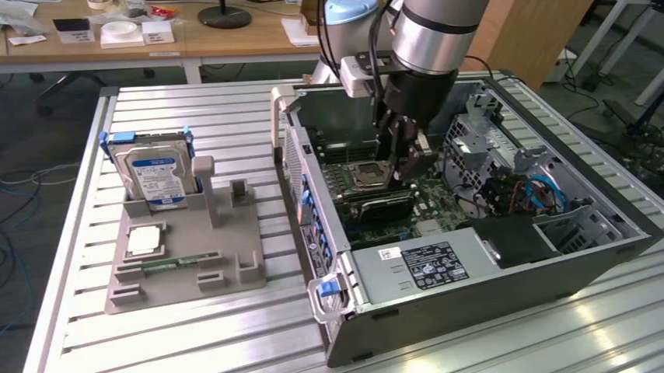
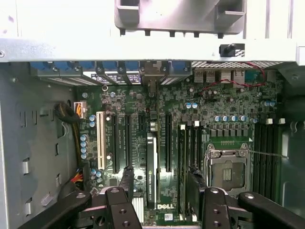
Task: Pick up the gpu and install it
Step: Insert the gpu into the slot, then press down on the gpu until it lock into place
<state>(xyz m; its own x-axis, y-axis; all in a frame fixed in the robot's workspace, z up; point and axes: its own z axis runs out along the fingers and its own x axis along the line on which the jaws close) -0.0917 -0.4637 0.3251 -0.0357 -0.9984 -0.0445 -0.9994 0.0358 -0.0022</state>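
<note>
The end effector (image 2: 157, 191) stands open, holding nothing, directly above the gpu (image 2: 151, 171), which stands on edge in its slot, long axis running between the fingers (image 2: 127, 183).

Slatted metal table (image 1: 207, 109), wooden desk (image 1: 207, 43) behind, grey floor (image 1: 31, 124)

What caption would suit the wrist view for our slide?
Open gripper poised above the gpu standing upright in a motherboard slot.
</note>
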